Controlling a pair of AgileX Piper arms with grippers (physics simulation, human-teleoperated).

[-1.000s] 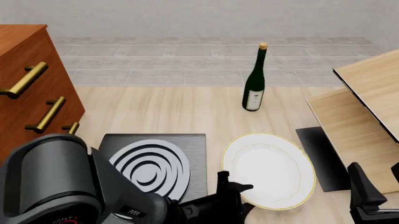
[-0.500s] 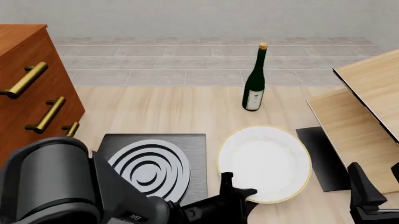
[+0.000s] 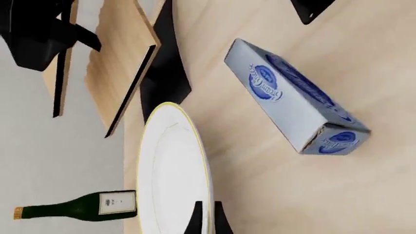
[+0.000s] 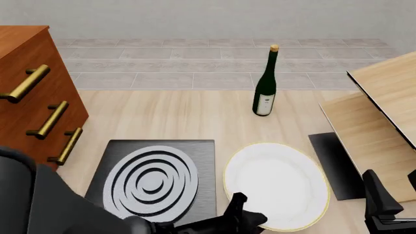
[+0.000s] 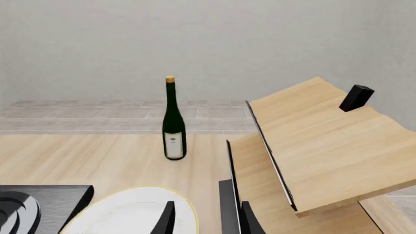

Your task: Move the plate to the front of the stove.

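The left gripper [image 4: 244, 217] is closed on the near rim of the plate [image 4: 276, 184], which sits just right of the stove [image 4: 156, 178]; right gripper [image 5: 204, 217] open

Table: light wood [image 4: 175, 117]
On it: stove [image 4: 156, 178], green bottle [image 4: 264, 85], black mat [image 4: 338, 165], blue-and-white box [image 3: 295, 97]

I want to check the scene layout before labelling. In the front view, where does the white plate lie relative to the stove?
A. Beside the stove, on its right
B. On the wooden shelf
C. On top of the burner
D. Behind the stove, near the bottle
A: in the front view the plate is held above the table just right of the stove, its rim near the slab's right edge, not on the burner.
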